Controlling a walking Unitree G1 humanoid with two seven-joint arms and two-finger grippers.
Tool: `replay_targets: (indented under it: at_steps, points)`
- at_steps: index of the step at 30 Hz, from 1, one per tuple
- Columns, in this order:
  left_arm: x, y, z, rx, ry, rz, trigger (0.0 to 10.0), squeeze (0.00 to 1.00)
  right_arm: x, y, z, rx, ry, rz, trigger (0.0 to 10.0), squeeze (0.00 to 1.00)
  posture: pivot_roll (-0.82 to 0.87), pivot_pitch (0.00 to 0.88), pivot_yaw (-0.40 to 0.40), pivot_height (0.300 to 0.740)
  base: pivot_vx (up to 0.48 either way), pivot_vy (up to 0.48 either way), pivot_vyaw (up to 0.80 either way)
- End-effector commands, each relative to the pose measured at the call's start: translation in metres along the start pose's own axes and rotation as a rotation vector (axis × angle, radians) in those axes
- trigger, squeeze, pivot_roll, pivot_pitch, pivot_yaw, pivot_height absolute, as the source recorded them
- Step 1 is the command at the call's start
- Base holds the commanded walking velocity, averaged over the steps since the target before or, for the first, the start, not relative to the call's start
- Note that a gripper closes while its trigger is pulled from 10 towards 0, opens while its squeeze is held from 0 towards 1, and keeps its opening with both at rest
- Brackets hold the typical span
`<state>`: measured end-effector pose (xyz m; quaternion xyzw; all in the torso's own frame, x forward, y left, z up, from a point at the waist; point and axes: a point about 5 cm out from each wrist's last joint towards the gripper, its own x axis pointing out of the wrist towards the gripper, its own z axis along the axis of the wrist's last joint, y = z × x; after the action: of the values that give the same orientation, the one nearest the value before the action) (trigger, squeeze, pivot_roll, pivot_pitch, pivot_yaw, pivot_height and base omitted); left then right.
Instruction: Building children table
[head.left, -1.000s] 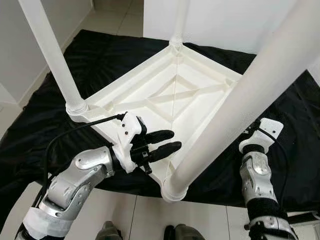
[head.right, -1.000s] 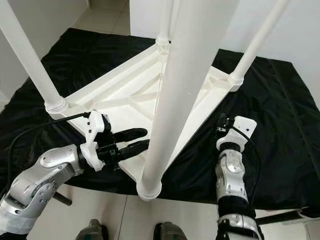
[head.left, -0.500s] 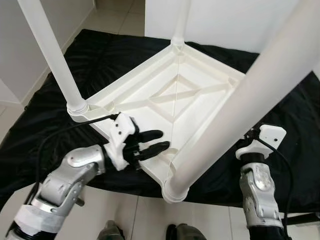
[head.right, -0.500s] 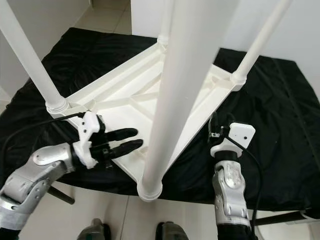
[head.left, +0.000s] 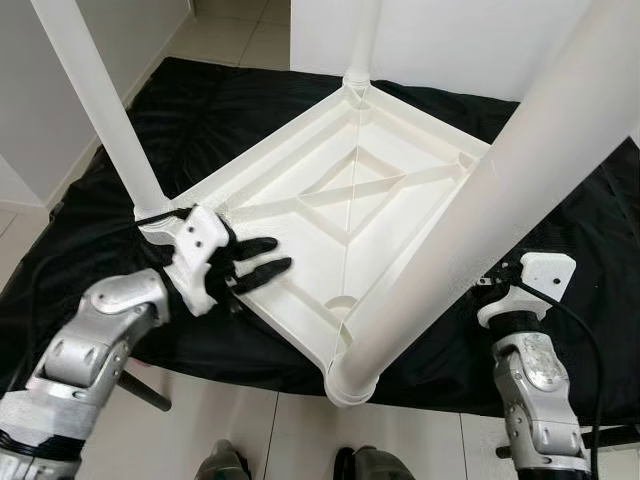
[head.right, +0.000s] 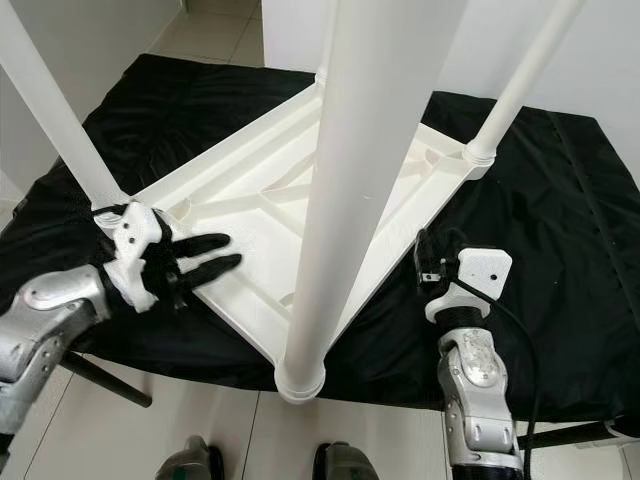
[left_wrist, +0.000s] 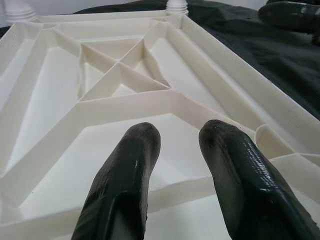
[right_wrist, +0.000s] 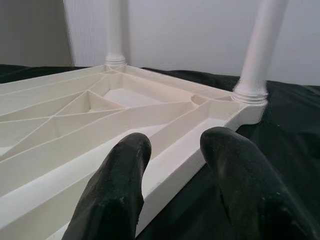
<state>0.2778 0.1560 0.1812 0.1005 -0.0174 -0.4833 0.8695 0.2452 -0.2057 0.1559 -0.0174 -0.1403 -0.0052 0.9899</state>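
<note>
The table (head.left: 340, 200) lies upside down on the black cloth (head.left: 120, 150), all four legs standing up. Your left gripper (head.left: 262, 256) hovers over its near-left rim, fingers spread and empty. Your right gripper (right_wrist: 172, 170), fingers also spread, faces the right edge.

All four table legs run out past the top edge of the head views, so their free ends are unseen. The near leg (head.right: 355, 180) stands close to the camera and hides a broad strip of the upturned tabletop (head.left: 330, 200) behind it, including part of its ribbing and near right rim. The black cloth (head.left: 90, 250) is cut off at the right edge. The right gripper's (right_wrist: 172, 150) fingers are hidden in the left head view behind the near leg.
</note>
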Motion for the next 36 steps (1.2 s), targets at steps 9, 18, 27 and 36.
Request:
replay_targets:
  at_steps: [9, 18, 27, 36]
  points:
    - [-0.003, -0.005, -0.005, 0.027, 0.012, -0.119, 10.0, 0.0, -0.026, -0.001, 0.015, 0.003, 0.035, 0.168, 10.0, 0.0, 0.04, 0.092, -0.039, 0.74, 0.0, 0.0, 0.0]
    - [-0.007, -0.018, -0.017, 0.003, 0.03, -0.2, 10.0, 0.0, -0.051, -0.002, 0.016, 0.012, 0.15, 0.324, 10.0, 1.0, 0.04, 0.062, -0.025, 0.74, 0.0, 0.0, 0.0]
    - [-0.009, -0.032, -0.02, 0.0, 0.05, -0.314, 10.0, 0.0, -0.074, 0.004, 0.02, 0.026, 0.269, 0.625, 10.0, 1.0, 0.05, 0.019, -0.015, 0.74, 0.0, 0.0, 0.0]
    - [0.002, -0.039, -0.022, 0.019, 0.057, -0.349, 10.0, 0.0, -0.077, 0.004, 0.021, 0.057, 0.324, 0.821, 10.0, 0.0, 0.05, 0.0, 0.009, 0.74, 0.0, 0.0, 0.0]
